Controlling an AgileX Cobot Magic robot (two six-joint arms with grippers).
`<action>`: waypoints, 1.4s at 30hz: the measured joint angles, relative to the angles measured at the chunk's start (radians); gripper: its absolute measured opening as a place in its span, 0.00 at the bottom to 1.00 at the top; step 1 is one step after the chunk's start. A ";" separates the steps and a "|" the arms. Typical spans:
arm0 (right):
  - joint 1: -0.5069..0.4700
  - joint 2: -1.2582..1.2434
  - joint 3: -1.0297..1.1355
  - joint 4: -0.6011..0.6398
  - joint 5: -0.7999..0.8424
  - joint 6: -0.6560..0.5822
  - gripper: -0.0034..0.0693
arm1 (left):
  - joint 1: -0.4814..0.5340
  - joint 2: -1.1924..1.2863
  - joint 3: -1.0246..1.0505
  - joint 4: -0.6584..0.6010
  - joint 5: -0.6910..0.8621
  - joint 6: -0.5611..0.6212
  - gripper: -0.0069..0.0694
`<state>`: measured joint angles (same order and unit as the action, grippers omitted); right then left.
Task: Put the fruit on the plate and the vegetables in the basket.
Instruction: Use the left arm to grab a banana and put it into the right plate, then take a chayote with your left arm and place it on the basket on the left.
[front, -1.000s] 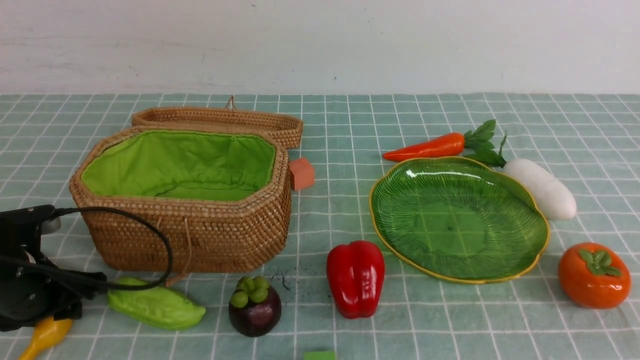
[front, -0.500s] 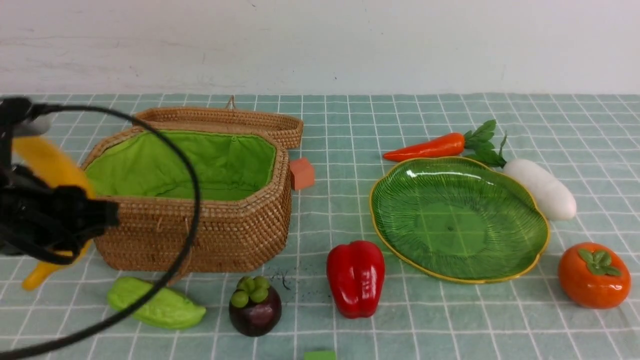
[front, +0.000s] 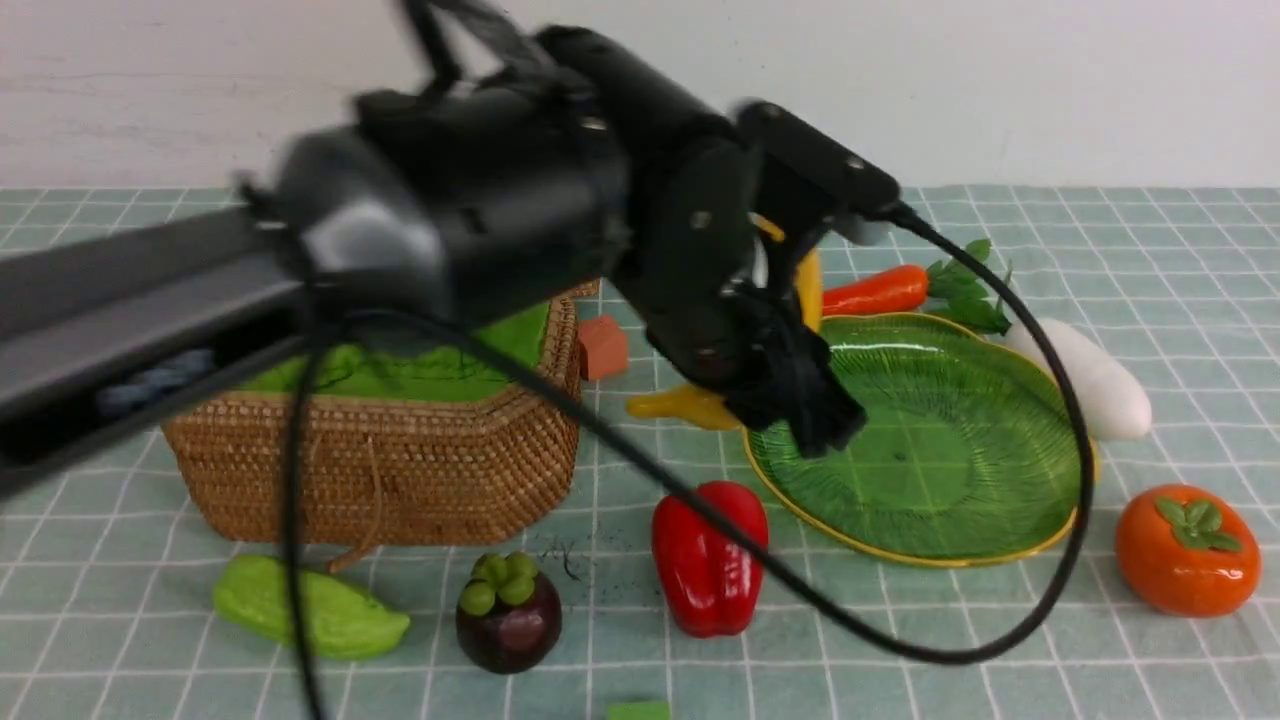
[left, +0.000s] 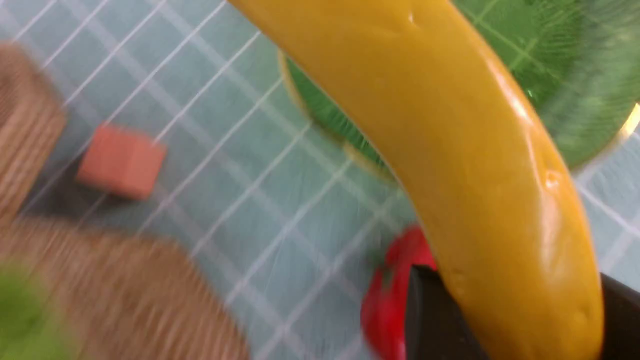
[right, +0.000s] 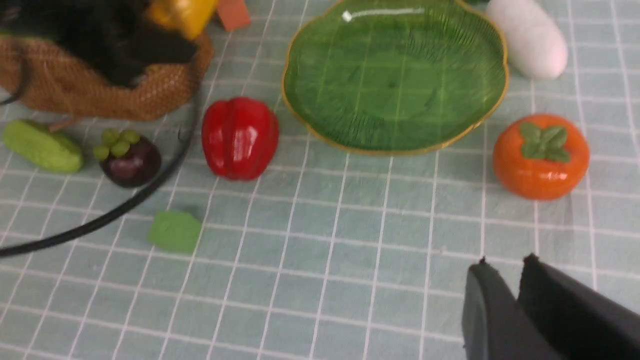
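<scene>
Green, bumpy gourd (front: 312, 608) lies on the cloth at the far left, in front of the basket (front: 400, 470), which is partly hidden behind the robot's arm (front: 480, 190). Next comes the dark purple mangosteen (front: 508, 625), on the cloth too. A small orange-red cube (front: 603, 348) sits beside the basket. Then there is the red pepper (front: 708, 570), between the mangosteen and the plate. The left gripper (left: 515, 310) holds the yellow banana (left: 450, 150) up in the air, with its two sides pressed on it, near the left edge of the green plate (front: 920, 470). So the job now looks like bringing the banana to the plate. The next move should take it over the middle, lower it, and then let go gently, so it does not tip off the rim. Behind the plate is the carrot (front: 880, 291), and the white radish (front: 1085, 385) is at the plate's back right side. The orange persimmon (front: 1187, 550) is last, on the cloth at the far right. The right gripper (right: 517, 300) is high over the cloth's front part, its tips close together, with nothing seen between them.
</scene>
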<state>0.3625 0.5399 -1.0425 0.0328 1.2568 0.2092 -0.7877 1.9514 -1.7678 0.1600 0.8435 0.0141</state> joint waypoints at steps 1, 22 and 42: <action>0.000 -0.006 0.000 0.004 0.011 0.000 0.19 | 0.000 0.091 -0.119 -0.033 0.034 0.041 0.49; 0.000 -0.079 0.000 -0.020 0.011 -0.016 0.20 | 0.008 0.659 -0.844 -0.223 0.259 0.158 0.73; 0.000 -0.079 0.000 -0.018 0.011 -0.139 0.20 | 0.015 -0.310 0.025 -0.090 0.390 0.245 0.17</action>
<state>0.3625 0.4606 -1.0425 0.0146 1.2681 0.0702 -0.7727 1.6417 -1.7426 0.0700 1.2340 0.2591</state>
